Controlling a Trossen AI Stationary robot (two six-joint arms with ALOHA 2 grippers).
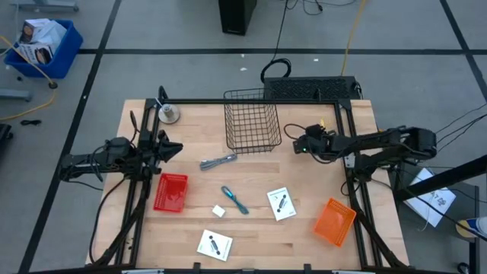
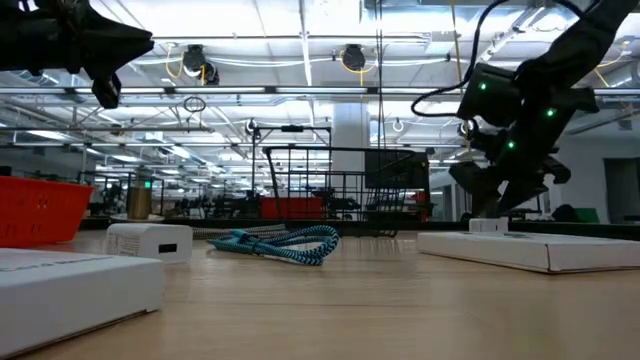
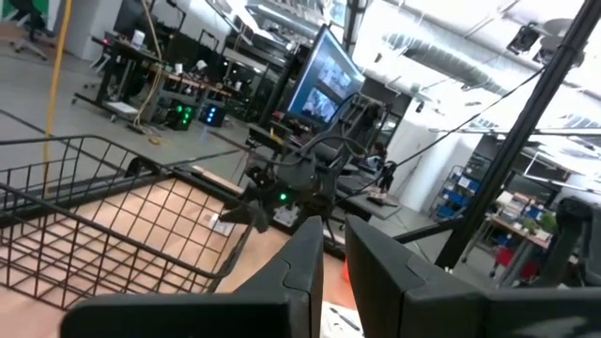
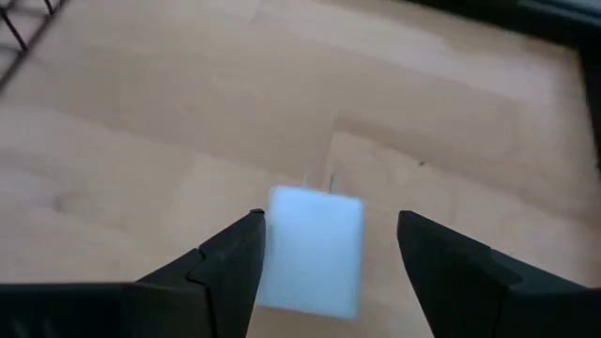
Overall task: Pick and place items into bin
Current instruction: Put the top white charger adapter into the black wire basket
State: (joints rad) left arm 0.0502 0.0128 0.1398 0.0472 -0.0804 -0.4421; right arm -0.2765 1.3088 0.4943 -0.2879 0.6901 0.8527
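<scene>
Straddling a small white block on the tabletop just right of the wire basket, the right gripper stands released; centre, clench squarely, lift clear of the rim; left gripper waits, nearly clenched, empty.

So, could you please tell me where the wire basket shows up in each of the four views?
High view: wire basket at the table's far edge, centre.
Low view: background, centre.
Left wrist view: close ahead, with the right arm beyond it.
Right wrist view: only a scrap of dark wire at the picture's edge, probably the basket.
Shared landmark: the right gripper, just beside the basket.
</scene>
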